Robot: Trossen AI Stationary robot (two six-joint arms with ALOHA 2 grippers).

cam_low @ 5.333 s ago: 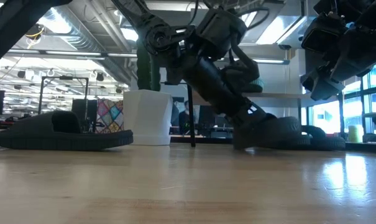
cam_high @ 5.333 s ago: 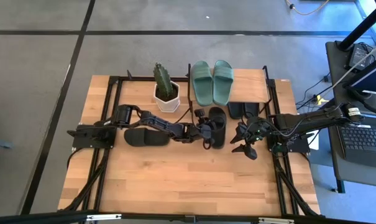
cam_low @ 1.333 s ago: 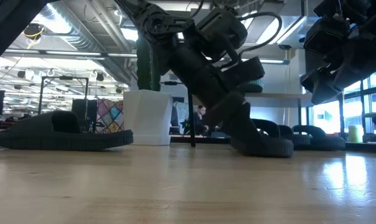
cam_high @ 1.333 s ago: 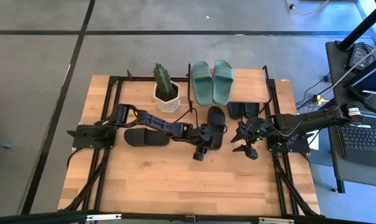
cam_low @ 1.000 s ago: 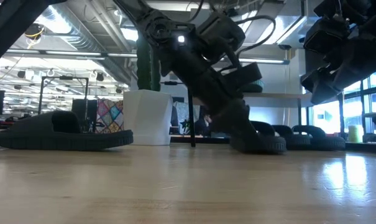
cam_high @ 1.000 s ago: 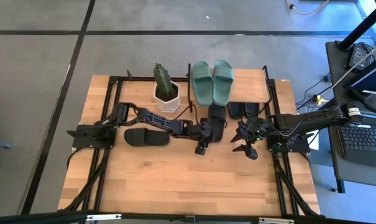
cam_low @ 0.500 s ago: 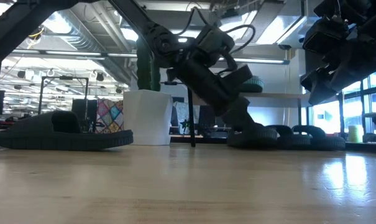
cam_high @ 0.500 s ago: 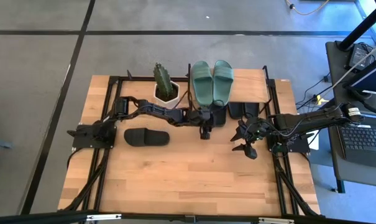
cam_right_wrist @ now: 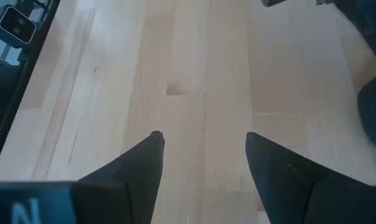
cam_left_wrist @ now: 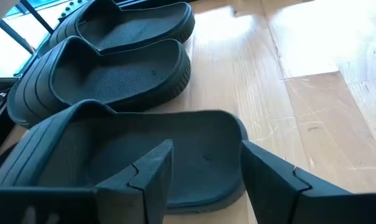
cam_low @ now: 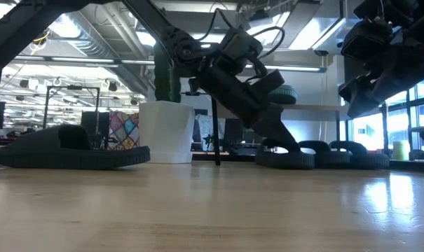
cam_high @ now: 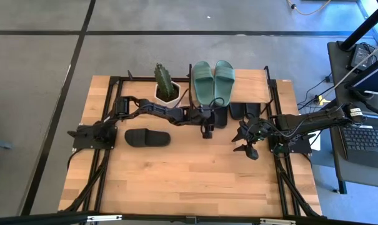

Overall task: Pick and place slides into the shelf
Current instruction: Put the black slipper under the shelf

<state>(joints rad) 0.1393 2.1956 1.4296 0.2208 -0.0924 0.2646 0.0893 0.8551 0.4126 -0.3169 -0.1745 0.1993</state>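
Note:
A sage-green pair of slides (cam_high: 213, 81) lies on the top board of the shelf (cam_high: 254, 90). Under that board a black pair (cam_high: 245, 110) rests on its soles, also seen as the black pair (cam_left_wrist: 113, 68) in the left wrist view. Beside it lies another black slide (cam_high: 218, 117), toe end under the board. My left gripper (cam_high: 207, 130) is part open around that slide's heel end. One more black slide (cam_high: 147, 137) lies flat at the table's left. My right gripper (cam_high: 243, 149) hovers open above bare wood to the shelf's near right. My left gripper (cam_left_wrist: 206, 146) has the heel end (cam_left_wrist: 228, 134) of the black slide between its fingers. One finger (cam_left_wrist: 153, 168) stands over the footbed, the other (cam_left_wrist: 268, 171) at the heel's rim. The fingers slant down from the table's left, across the slide. The slide lies flat on the table.
A cactus in a white pot (cam_high: 167, 94) stands just left of the shelf, close behind my left arm. The shelf's black posts (cam_low: 215, 129) stand beside the slide. Bare wood (cam_high: 189, 181) fills the table's near half. A laptop (cam_high: 363, 137) sits off the right edge.
My left gripper has pushed the black slide toward the table's far edge and part opened at its heel. The slide has slid toe-first under the shelf board beside the black pair and now lies flat.

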